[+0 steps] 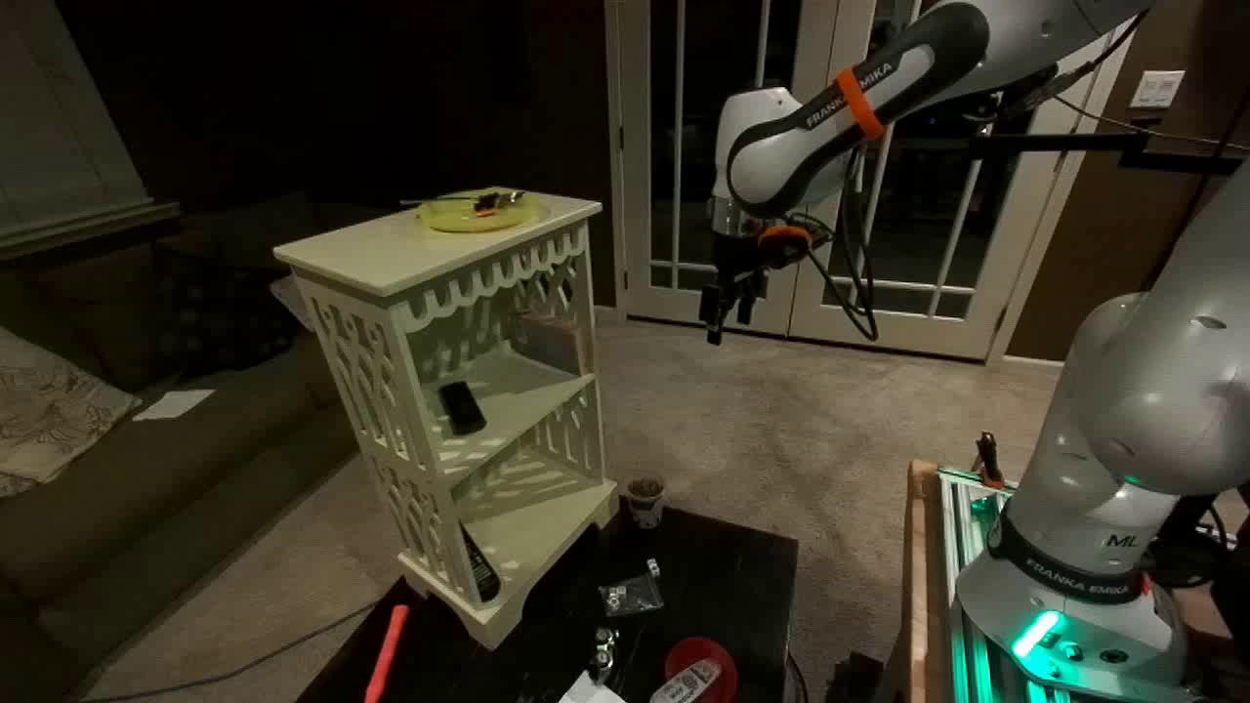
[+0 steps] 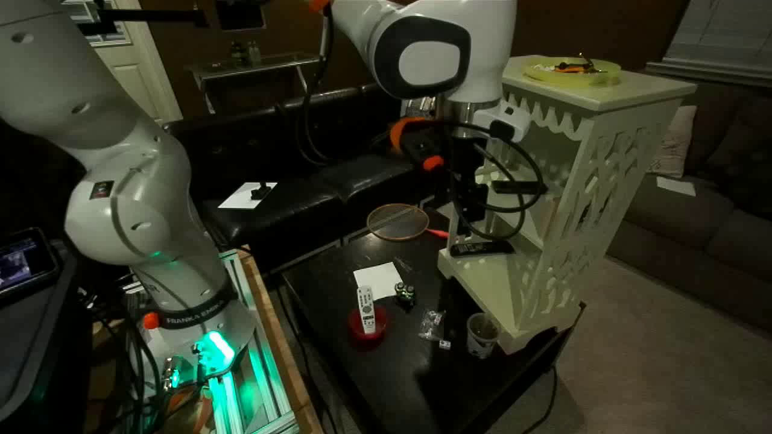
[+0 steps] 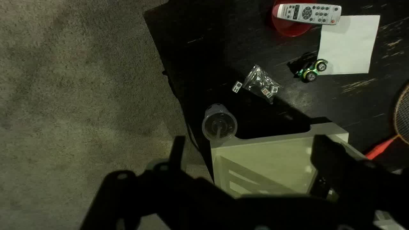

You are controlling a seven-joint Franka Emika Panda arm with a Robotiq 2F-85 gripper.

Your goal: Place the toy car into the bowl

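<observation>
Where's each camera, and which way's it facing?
In an exterior view, an elevated camera faces the shelf and glass doors; arm, base, jaws at right.
In an exterior view, an elevated camera faces the black couch; arm, base, part-hidden jaws show.
Wrist view: wrist-mounted, looking down at table, toy car; open jaws at bottom.
Both exterior views share shelf, table, toy car.

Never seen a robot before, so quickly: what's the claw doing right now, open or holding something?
Claw: wide open, holding nothing.
</observation>
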